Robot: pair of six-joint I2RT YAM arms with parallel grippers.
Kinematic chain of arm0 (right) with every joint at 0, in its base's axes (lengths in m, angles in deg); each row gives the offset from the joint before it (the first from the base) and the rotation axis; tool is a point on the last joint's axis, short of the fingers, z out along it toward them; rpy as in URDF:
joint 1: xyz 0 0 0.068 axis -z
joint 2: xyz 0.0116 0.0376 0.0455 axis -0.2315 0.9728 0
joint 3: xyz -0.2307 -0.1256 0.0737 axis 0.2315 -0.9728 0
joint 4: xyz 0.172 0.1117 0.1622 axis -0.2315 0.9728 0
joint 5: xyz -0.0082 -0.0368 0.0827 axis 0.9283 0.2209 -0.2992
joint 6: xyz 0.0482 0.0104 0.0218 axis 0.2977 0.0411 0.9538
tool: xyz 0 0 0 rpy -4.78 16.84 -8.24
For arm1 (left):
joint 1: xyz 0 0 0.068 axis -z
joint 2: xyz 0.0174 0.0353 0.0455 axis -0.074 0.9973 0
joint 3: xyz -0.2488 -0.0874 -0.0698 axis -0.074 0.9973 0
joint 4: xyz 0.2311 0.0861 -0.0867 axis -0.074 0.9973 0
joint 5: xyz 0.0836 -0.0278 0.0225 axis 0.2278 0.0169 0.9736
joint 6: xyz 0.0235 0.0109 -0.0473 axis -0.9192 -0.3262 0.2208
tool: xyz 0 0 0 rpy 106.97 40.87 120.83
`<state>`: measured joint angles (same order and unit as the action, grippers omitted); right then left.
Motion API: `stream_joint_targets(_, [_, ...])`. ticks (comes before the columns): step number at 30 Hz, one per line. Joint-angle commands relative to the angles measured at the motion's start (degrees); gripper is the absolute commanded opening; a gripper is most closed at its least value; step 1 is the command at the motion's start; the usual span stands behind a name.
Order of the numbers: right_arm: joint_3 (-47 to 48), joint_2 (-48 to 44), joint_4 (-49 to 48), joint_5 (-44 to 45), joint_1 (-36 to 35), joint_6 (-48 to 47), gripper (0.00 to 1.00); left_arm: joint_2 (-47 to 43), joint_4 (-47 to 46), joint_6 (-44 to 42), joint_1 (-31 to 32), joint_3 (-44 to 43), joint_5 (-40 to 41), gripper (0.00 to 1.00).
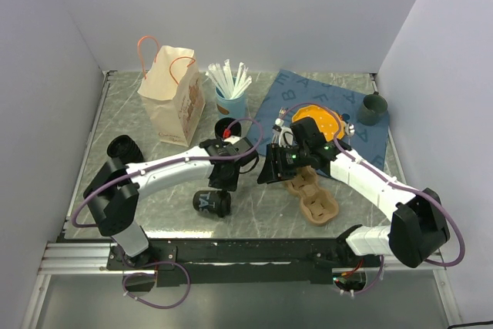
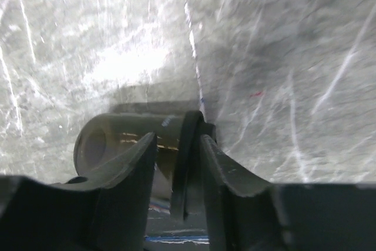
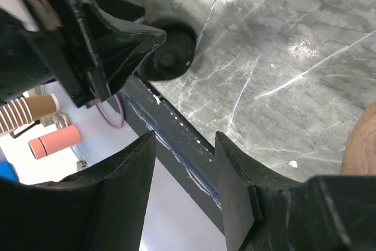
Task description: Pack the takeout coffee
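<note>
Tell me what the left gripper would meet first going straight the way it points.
Likely the small black lidded disposable cup, lying on its side; the left gripper straddles its lid rim.

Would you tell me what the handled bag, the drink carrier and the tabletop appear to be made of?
The bag looks like matte tan paper, creased, with thin orange cord handles. The drink carrier seems to be moulded brown pulp: dull, with rounded wells. The tabletop looks glossy grey, veined like marble; whether it is stone or laminate, I cannot tell.
</note>
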<state>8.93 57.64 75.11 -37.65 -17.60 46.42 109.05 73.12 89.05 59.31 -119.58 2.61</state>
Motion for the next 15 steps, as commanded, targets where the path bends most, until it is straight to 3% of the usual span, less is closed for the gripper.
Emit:
stream_joint_targets(1, [0.57, -2.3, 0.4, 1.01, 0.13, -0.09, 0.52, -0.19, -1.23, 1.32, 0.65, 2.36, -1.61, 0.37])
stream_joint_targets(5, [0.48, -2.21, 0.58, 1.01, 0.22, -0.53, 0.52, -0.28, -0.88, 1.5, 0.57, 2.89, -1.08, 0.29])
stream_joint_targets(9, [-0.83, -2.83, -1.08, 0.05, 0.22, 0.17, 0.52, -0.2, 1.49, 2.11, 0.65, 0.27, 1.37, 0.31])
stream_joint_targets(12, [-4.52, -4.76, -7.81, -2.32, -1.09, 3.15, 0.52, -0.28, 4.39, 2.38, -0.31, -4.29, 2.96, 0.4])
stream_joint_targets(13, [-6.27, -5.89, -10.21, -2.16, -2.4, 3.85, 0.52, -0.63, 5.7, 2.64, -0.92, -5.45, 2.87, 0.48])
stream_joint_targets(15, [-7.34, -6.6, -16.6, 1.86, -8.63, 5.18, 0.52, -1.33, 6.07, 2.82, -4.16, -7.12, 0.86, 0.51])
